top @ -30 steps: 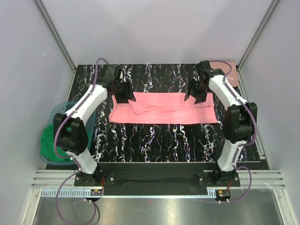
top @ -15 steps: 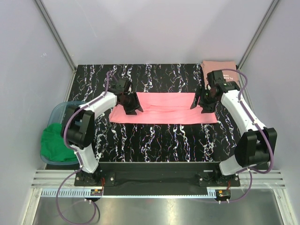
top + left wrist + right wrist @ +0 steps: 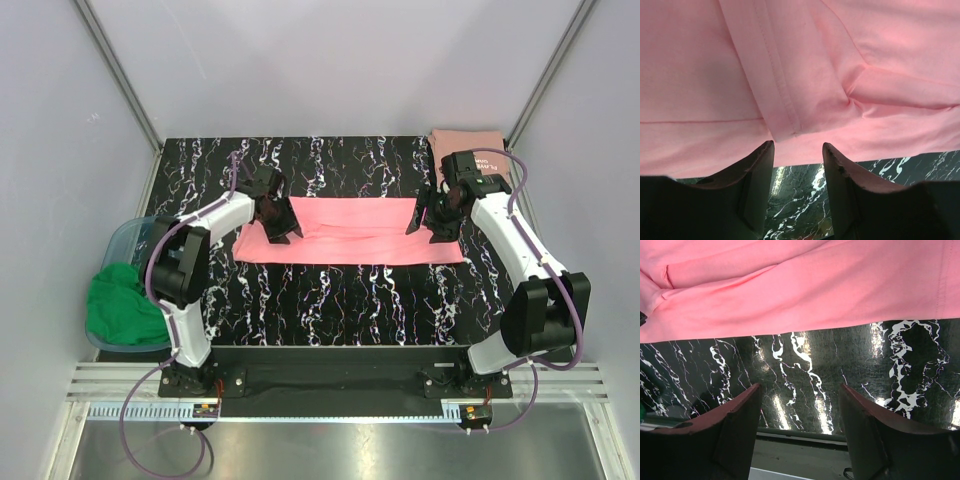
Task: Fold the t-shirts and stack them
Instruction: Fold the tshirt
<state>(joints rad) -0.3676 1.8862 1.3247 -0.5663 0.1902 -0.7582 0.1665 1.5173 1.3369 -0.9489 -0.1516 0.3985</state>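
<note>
From above, you see the pink t-shirt [image 3: 350,232] lying as a long band on the desk [image 3: 330,295], and the salmon t-shirt [image 3: 470,140] folded at the far right corner. Left wrist: your left end effector [image 3: 798,145] is spread apart, holding nothing, at the pink edge. Right wrist: the right end effector [image 3: 800,387] is likewise wide and empty.

Spread tee [image 3: 350,230] centre; folded tee [image 3: 468,140] far-right; bin [image 3: 121,233] left.

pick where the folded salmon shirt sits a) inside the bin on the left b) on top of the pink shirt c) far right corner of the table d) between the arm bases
C: the salmon t-shirt lies folded at the far right corner of the table, apart from the pink t-shirt spread mid-table; the bin holds only green cloth.
</note>
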